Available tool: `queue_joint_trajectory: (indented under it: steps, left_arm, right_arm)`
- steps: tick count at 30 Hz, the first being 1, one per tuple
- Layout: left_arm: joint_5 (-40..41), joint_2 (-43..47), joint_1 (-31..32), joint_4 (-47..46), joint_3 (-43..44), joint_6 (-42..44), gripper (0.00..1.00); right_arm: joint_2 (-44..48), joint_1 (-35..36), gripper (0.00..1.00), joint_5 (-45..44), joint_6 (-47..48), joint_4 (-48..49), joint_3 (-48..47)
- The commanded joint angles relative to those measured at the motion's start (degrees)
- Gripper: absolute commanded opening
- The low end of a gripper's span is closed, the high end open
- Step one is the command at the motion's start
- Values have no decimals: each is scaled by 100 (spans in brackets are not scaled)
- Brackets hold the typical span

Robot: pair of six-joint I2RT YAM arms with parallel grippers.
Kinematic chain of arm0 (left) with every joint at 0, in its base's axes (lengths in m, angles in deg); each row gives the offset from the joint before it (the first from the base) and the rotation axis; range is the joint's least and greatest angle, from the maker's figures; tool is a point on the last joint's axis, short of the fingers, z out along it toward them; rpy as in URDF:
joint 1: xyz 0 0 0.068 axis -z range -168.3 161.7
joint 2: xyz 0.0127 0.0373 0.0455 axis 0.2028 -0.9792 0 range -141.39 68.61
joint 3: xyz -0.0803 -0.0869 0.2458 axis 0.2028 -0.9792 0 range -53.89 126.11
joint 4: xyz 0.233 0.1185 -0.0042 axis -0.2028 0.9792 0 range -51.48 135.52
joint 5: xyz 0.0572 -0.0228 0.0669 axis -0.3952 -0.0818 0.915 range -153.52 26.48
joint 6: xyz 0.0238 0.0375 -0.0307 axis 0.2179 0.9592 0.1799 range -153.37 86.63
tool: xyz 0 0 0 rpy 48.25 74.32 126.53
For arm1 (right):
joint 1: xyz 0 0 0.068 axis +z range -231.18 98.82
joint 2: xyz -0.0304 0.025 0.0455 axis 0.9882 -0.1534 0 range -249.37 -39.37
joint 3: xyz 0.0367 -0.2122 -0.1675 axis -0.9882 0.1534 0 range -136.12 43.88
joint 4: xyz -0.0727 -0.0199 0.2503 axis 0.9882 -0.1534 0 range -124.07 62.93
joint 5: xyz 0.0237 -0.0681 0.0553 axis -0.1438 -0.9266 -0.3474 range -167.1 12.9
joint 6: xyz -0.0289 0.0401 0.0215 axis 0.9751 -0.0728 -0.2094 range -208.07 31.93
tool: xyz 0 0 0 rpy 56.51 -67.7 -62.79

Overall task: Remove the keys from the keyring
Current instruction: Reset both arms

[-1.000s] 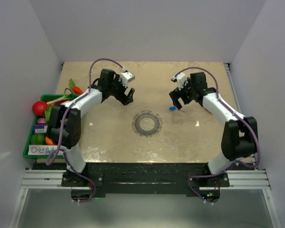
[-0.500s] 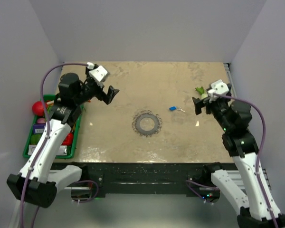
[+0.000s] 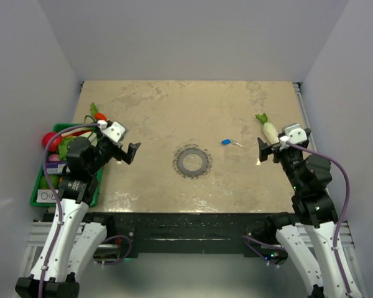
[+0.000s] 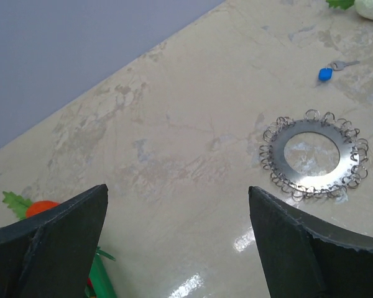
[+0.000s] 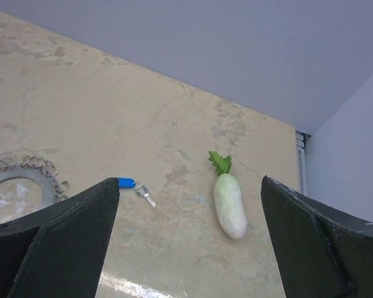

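The keys [image 3: 227, 142], here a single small silver key with a bright blue head, lay flat on the bench [image 3: 149, 112] just beyond and to the right of the keyring [image 3: 178, 162]. Bare surface showed between the two, so by the look of it the separation was done. The keyring, a flat grey loop fringed with small wire coils, rested near the middle of the bench; whether any other key hung among those coils was hard to tell at this size, though none appeared. The left end effector [image 3: 131, 153] hung above the bench's left side with its jaws spread wide and nothing between them, and the right end effector [image 3: 263, 151] mirrored it on the right, likewise released and empty. Both sat well away from key and loop, probably so that neither would be nudged. A white radish [image 3: 269, 130] lay just beyond the right end effector, and a green tray [image 3: 35, 197] of toy produce stood at the left edge, neither part of the job
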Motion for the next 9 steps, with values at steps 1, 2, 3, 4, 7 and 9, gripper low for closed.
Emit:
queue_joint_trajectory:
  steps: [1, 2, 3, 4, 7, 9]
  left_arm:
    - [-463, 67, -343, -495, -4, -213, 99]
    - [-499, 40, -379, -512, -13, -230, 99]
    - [-525, 14, -388, -512, -13, -230, 99]
    - [-534, -4, -396, -521, -21, -248, 99]
    - [-569, -65, -423, -609, -65, -283, 99]
    - [-587, -83, -440, -618, -74, -301, 99]
  right_arm:
    - [35, -17, 99, -110, -127, 247, 11]
    - [26, -17, 99, -128, -127, 265, 20]
    - [35, -17, 99, -128, -127, 291, 37]
    - [35, -17, 99, -128, -119, 300, 63]
    - [44, -17, 99, -110, -119, 300, 81]
    - [35, -17, 99, -110, -119, 309, 90]
